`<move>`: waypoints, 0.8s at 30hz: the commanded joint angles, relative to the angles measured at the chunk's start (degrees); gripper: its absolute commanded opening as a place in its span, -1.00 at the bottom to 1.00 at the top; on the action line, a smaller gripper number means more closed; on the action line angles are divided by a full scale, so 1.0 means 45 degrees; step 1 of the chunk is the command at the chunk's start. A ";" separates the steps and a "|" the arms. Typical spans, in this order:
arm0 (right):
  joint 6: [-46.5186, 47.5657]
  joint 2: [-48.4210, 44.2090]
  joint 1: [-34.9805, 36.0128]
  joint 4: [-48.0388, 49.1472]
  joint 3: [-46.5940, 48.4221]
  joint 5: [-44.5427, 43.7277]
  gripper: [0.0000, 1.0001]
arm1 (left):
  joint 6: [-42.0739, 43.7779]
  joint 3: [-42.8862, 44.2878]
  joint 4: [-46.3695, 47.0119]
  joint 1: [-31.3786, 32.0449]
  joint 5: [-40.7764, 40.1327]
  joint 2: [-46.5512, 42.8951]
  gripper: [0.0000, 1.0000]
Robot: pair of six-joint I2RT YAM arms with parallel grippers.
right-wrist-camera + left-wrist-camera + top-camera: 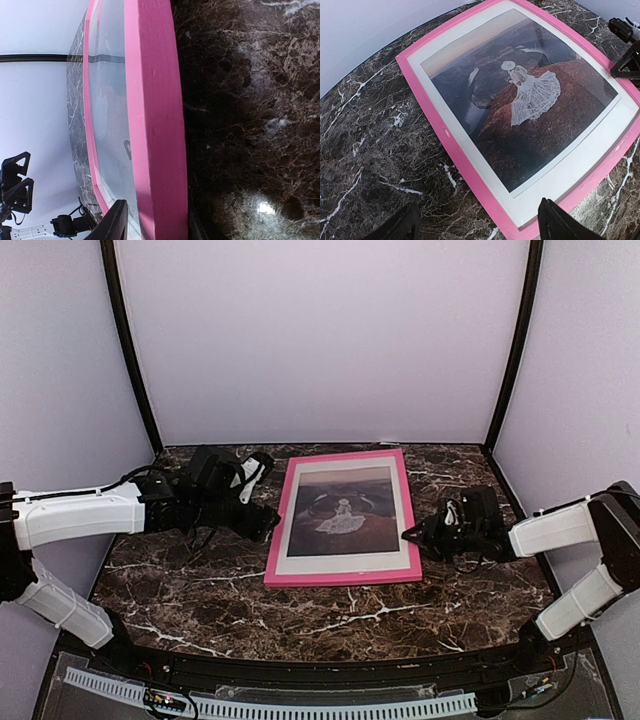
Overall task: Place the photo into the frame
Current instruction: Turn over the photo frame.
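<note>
Black fingers (402, 227) of the left tool (480, 226) fill the bottom of the left wrist view. They stand wide apart and released, with nothing between them but dark marble and one pink corner. From above, this tool hovers just beside the left rail of the frame (340, 577), near but not touching it. Its white left arm (75, 517) reaches in from the tabletop's left edge.

The frame lies flat in the middle of the tabletop (200, 590), closer to the far edge than the near one and turned slightly off square. The photo (343, 510) sits inside it, face up: a small figure in a white dress on dark reddish ground, under a pale band of sky. A white mat (340, 563) borders the print on all sides, widest along the frame's near rail.

The right tool (155, 226) is at the frame's right rail, nearer its near end than its far end. Its wrist view shows one finger over the glazed inner side and the other on the tabletop side, so the pink moulding runs between them. The jaws are parted around the rail, but I cannot tell whether they are pressing on it or slack. The right arm (550, 530) comes in from the tabletop's right edge.

A white perforated strip (300, 707) runs along the near edge between the arm bases.
</note>
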State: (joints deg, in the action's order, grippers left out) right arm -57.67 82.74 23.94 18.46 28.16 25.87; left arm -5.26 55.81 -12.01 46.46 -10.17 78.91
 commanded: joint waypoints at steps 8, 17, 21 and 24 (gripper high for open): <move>0.2134 0.0582 -0.0293 -0.1666 0.1160 -0.0549 -0.03 | -0.0514 -0.0128 -0.0361 -0.0065 -0.0634 -0.0469 0.68; 0.4639 -0.0402 -0.0438 -0.5340 0.2835 -0.2768 0.25 | -0.0905 -0.0271 -0.0610 -0.0418 -0.1443 -0.1155 0.68; 0.6346 -0.1381 -0.0419 -0.7376 0.3815 -0.4117 0.66 | -0.1364 -0.0562 -0.0536 -0.0854 -0.1985 -0.1698 0.69; 0.7464 -0.2023 -0.0407 -0.8610 0.4493 -0.5117 0.89 | -0.1684 -0.0815 -0.0365 -0.1304 -0.2019 -0.2281 0.71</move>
State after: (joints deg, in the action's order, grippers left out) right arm -33.34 77.49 22.22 -10.87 44.27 11.09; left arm -10.04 54.15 -13.50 42.85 -16.91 72.73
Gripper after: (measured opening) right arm 0.893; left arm 0.848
